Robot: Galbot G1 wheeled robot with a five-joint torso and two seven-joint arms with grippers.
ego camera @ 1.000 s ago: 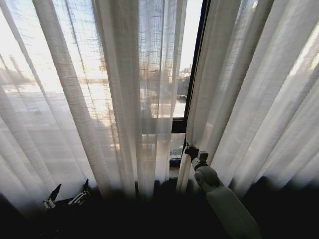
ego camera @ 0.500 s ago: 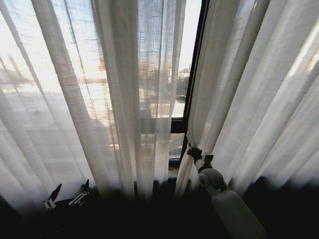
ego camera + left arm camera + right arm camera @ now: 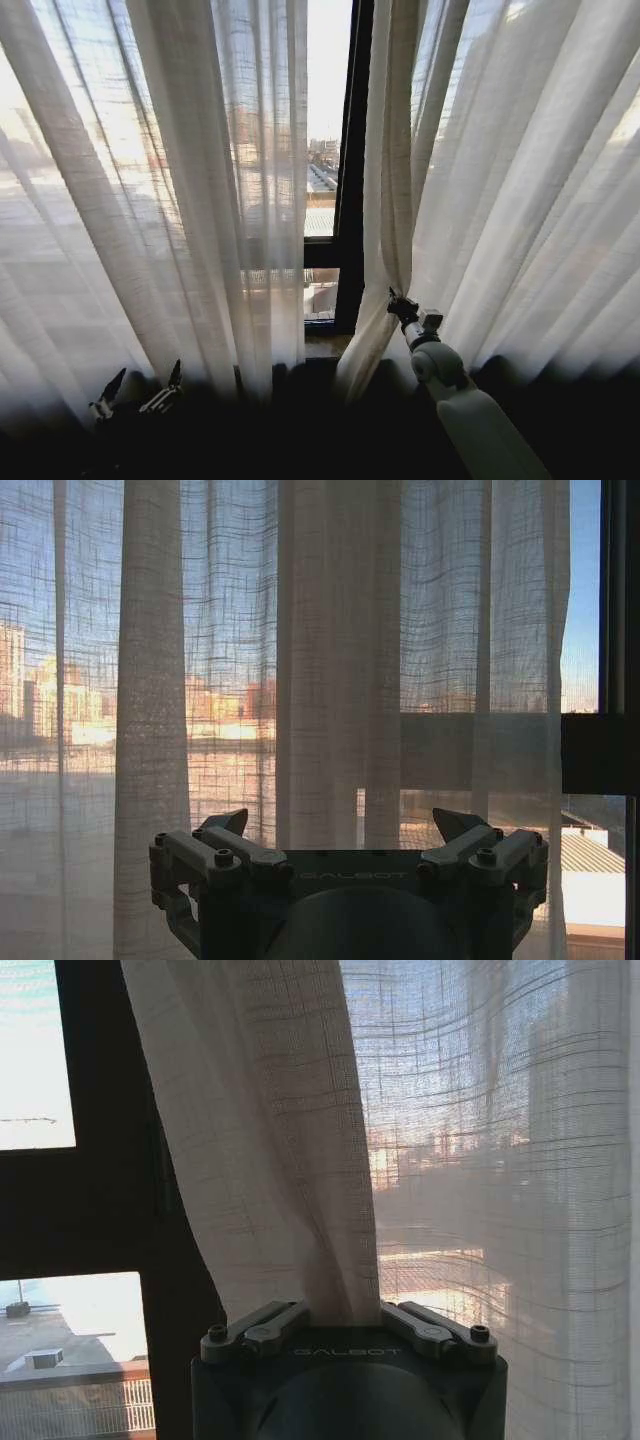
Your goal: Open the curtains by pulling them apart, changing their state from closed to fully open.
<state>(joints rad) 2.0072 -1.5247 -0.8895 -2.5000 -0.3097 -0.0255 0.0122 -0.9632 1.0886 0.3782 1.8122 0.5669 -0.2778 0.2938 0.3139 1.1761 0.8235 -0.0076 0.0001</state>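
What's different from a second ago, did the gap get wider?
The whole head view has shifted, so the camera moved. Even so, the gap between the curtains is wider now, baring more of the black window frame. The right gripper stays clamped on the right curtain panel, its jaws shut on fabric. The left gripper stays low and open, short of the left curtain panel.

A: What do we see ahead of our left gripper (image 3: 345, 835)?

B: Its jaws stand spread wide apart, with nothing between them. Just beyond hangs 1 sheer white curtain (image 3: 330, 670), pleated top to bottom.

A: And behind the fabric?

B: Sunlit buildings (image 3: 60, 700) glow through the weave. At the curtain's edge we see the black window frame (image 3: 600, 750), with blue sky beside it.
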